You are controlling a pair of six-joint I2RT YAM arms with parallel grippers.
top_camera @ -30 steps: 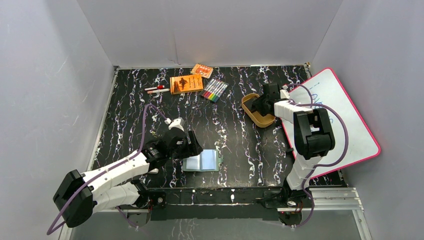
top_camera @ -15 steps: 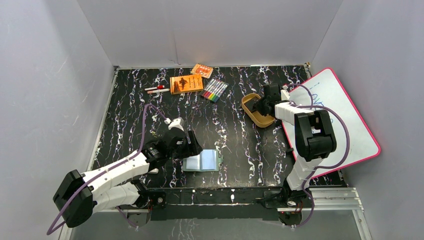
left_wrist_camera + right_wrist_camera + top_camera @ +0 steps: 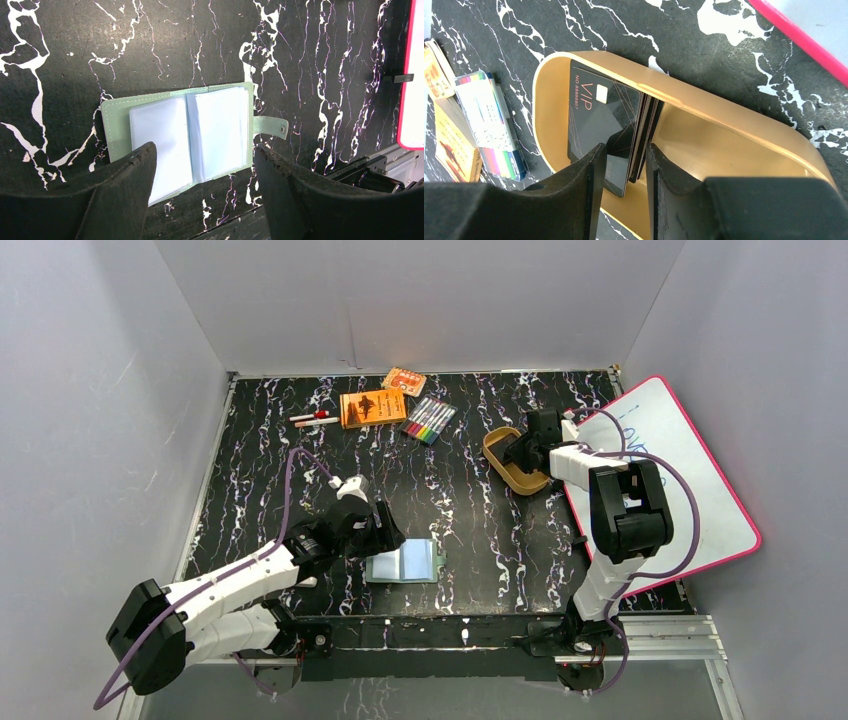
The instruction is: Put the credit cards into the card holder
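The sage-green card holder lies open on the black marble table, its pale blue sleeves up and its snap tab to the right; it also shows in the left wrist view. My left gripper is open and empty, above the holder's far left corner. Several dark credit cards stand on edge in a stack inside the tan oval tray. My right gripper reaches into the tray with its fingers closing on either side of the stack.
A pink-framed whiteboard lies along the right side, next to the tray. At the back lie two orange boxes, a set of coloured markers and two pens. Grey walls enclose the table.
The right gripper has shifted slightly within the tray. The left arm and the card holder have not moved.
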